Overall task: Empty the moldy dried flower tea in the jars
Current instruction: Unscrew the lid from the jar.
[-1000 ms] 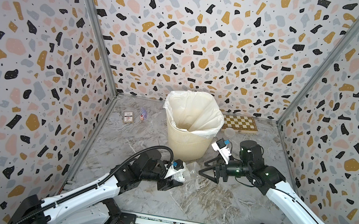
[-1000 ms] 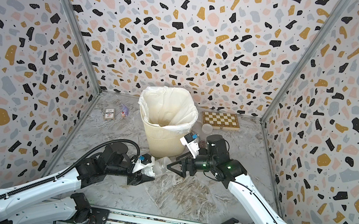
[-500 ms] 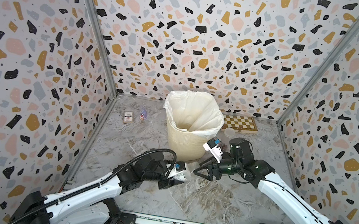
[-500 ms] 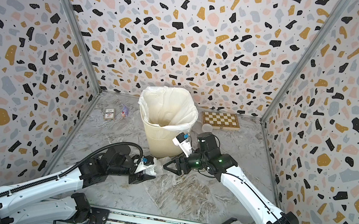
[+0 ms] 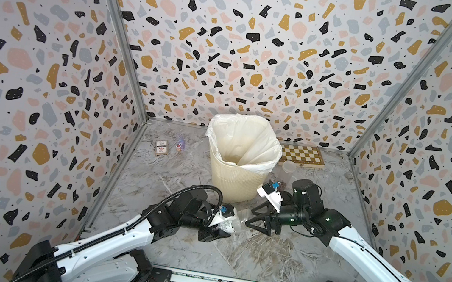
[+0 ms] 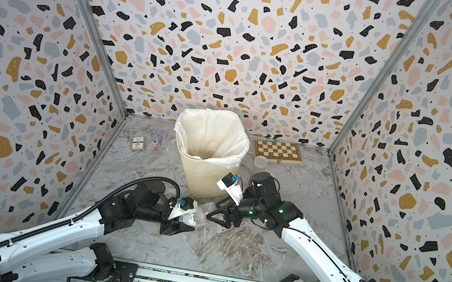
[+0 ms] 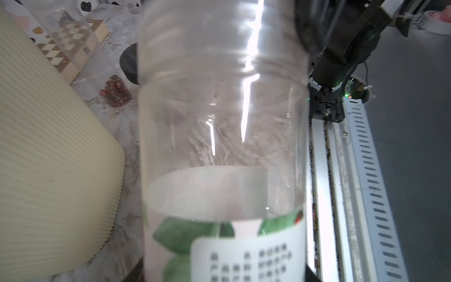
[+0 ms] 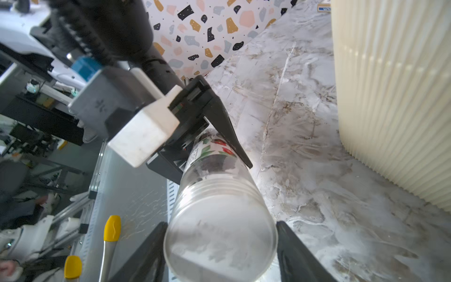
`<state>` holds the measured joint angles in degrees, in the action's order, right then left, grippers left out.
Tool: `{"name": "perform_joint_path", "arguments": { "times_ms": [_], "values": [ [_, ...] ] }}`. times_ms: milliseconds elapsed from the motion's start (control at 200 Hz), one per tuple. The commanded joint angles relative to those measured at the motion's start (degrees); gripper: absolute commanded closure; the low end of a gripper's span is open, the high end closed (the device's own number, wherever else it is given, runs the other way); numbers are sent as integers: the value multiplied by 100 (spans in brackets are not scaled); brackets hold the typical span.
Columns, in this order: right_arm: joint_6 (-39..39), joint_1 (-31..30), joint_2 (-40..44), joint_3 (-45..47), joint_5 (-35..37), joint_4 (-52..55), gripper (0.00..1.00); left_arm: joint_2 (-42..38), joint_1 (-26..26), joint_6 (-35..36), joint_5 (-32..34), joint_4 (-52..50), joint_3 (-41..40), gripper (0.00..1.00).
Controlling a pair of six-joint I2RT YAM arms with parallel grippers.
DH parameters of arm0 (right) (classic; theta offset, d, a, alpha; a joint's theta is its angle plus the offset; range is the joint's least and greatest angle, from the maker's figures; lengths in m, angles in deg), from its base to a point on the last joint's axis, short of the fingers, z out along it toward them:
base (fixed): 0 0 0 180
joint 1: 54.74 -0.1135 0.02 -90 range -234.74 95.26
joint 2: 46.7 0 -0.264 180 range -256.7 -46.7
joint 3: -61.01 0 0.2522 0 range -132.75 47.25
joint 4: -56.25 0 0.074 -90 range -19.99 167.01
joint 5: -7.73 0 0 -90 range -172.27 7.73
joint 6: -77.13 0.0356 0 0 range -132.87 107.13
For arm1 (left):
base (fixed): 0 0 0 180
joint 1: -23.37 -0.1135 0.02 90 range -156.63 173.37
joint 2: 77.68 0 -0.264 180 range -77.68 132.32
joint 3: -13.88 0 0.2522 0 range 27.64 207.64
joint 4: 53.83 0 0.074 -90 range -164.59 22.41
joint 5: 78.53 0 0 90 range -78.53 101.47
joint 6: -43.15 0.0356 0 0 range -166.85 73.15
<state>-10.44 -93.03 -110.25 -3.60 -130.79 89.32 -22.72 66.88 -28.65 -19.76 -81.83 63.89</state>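
Observation:
A clear jar [image 5: 231, 221] [image 6: 195, 215] with a green and white paper label is held lying level above the table in front of the bin. My left gripper [image 5: 220, 225] [image 6: 182, 219] is shut on its labelled end. In the left wrist view this jar [image 7: 219, 146] looks empty. My right gripper [image 5: 249, 218] [image 8: 220, 244] has a finger touching each side of the jar's clear lid [image 8: 219, 234]. Another jar, holding reddish moldy dried flower tea [image 7: 115, 92], stands on the table beside the bin.
The cream ribbed bin [image 5: 235, 178] [image 6: 202, 178] with a white bag stands mid-table, close behind both grippers. A chessboard [image 5: 303, 157] and a small clear container [image 5: 289, 166] are at the back right. A card box [image 5: 161, 148] and a small figure [image 5: 180, 143] lie at the back left. A black lid [image 7: 128, 64] lies near the tea jar.
My right gripper has moved left to the jar's lid end and its jaws have narrowed onto the lid. The left gripper has kept hold of the jar, nearly still.

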Motion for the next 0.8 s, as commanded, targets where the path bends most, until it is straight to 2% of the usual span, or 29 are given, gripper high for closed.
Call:
{"name": "perform_joint_path", "arguments": {
  "times_ms": [0, 335, 491, 651, 796],
  "values": [
    [-734, -78, 199, 191, 15, -448, 50, 6, 35, -135, -1010, 207, 500, 42],
    [-2574, -118, 322, 335, 17, -394, 50, 54, 34, -182, -1610, -45, 749, 42],
    [-3656, -176, 345, 377, -278, -395, 52, 56, 35, -82, -1668, -202, 785, 42],
    [-4058, -206, 371, 347, -352, -477, 49, 76, 29, -62, -1662, -177, 759, 42],
    [-3488, -210, 145, -13, -227, -202, 34, 30, 28, 8, -1387, -79, 684, 42]
  ]
}}
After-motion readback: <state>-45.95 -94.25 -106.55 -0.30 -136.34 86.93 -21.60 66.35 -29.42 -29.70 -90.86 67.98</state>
